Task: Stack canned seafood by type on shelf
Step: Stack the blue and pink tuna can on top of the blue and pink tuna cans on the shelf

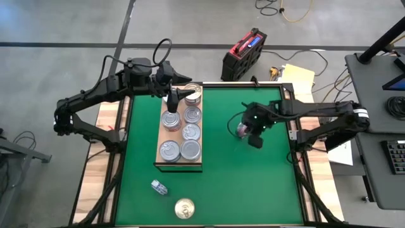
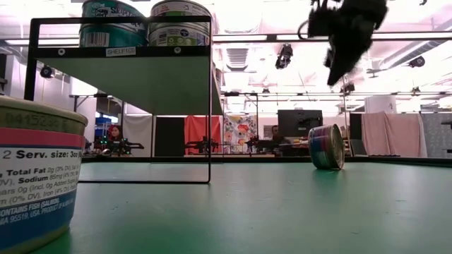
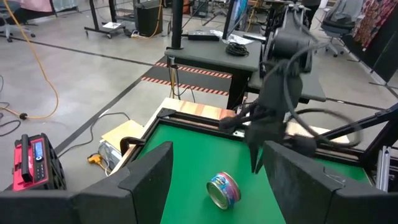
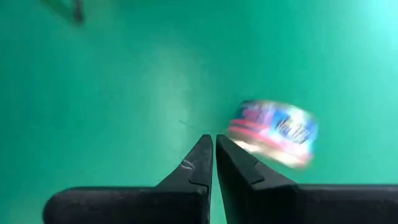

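The shelf (image 1: 160, 136), a light wooden board on a black frame, carries several silver-lidded cans (image 1: 190, 149). My left gripper (image 1: 176, 98) hovers open over the shelf's far end, with nothing between its fingers (image 3: 149, 177). A pink-and-blue can (image 2: 326, 147) lies on its side on the green mat, right of the shelf. My right gripper (image 2: 337, 70) is shut and hangs above and just beside that can (image 4: 273, 134), clear of it. Two more cans sit near the table's near edge: one on its side (image 1: 159, 187), one flat with a gold lid (image 1: 184, 208).
The low view has a salmon can (image 2: 35, 176) close at its left, and two cans (image 2: 145, 25) on the shelf top. A red-and-black case (image 1: 243, 52) lies on the floor beyond the far edge. Open green mat (image 1: 253, 190) stretches right of the shelf.
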### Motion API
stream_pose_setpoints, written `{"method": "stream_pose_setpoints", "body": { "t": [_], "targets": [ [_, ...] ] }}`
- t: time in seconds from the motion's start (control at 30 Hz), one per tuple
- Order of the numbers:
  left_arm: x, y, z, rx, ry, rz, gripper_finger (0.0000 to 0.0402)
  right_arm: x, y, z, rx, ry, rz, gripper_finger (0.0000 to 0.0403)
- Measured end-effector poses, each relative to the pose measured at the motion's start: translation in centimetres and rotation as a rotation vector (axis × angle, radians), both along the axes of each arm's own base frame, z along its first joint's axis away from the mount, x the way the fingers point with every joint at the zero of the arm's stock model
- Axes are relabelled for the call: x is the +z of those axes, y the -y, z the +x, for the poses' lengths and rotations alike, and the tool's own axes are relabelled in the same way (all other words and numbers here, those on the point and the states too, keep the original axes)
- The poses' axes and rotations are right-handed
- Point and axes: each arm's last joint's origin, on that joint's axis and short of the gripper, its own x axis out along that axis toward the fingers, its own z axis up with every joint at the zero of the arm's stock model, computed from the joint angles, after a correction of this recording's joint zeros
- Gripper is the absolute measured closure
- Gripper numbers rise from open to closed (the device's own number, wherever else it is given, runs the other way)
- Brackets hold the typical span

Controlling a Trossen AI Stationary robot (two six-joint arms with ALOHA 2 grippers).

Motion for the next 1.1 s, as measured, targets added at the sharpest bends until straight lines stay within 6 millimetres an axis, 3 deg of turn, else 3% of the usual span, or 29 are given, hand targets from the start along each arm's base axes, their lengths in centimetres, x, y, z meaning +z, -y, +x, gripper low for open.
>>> {"method": "stream_pose_setpoints", "body": {
  "t": [0.1,0.2,0.43,0.63,0.8,0.93,1.1],
  "targets": [
    [0.0,0.0,0.0,-0.002,0.0,0.0,0.0169,1.5,0.1,0.5,0.297,-0.051,-0.142,0.0388],
    [0.0,0.1,0.0,-0.025,0.0,-0.001,0.0169,1.8,0.9,1.4,0.447,-0.109,-0.228,0.0375],
    [0.0,0.1,0.0,-0.027,-0.001,0.0,0.0169,-1.1,2.5,3.7,0.694,-0.265,-0.322,0.0284],
    [0.0,0.2,0.1,-0.032,0.0,0.0,0.0169,-3.0,2.8,4.9,0.765,-0.328,-0.312,0.0184],
    [0.0,0.3,0.1,-0.045,0.001,-0.002,0.0169,-4.0,3.5,5.5,0.823,-0.345,-0.319,0.0125],
    [0.0,0.3,0.1,-0.054,0.0,0.002,0.0169,-5.5,4.3,6.0,0.822,-0.39,-0.287,0.0106],
    [0.0,0.3,0.1,-0.054,0.0,0.002,0.0169,-7.2,5.3,6.4,0.805,-0.433,-0.238,0.011]
  ]
}}
